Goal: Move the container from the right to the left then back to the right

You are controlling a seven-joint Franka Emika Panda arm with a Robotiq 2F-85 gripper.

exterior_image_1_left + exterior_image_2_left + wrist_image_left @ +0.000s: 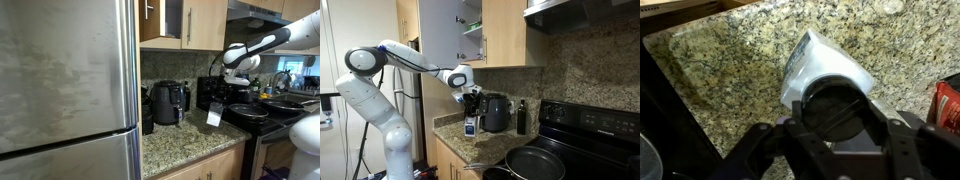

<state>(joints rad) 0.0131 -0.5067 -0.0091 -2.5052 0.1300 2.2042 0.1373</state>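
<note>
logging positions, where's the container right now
In an exterior view the container is held in the gripper, well above the granite counter, near the black air fryer.

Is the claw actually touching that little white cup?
Touching. The wrist view shows the gripper clamped on the near end of the container, with no gap visible.

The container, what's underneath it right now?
Speckled granite countertop lies beneath the container. The patch directly under it is hidden by its body, and the gripper covers its near end, but the container is held clear of the counter.
</note>
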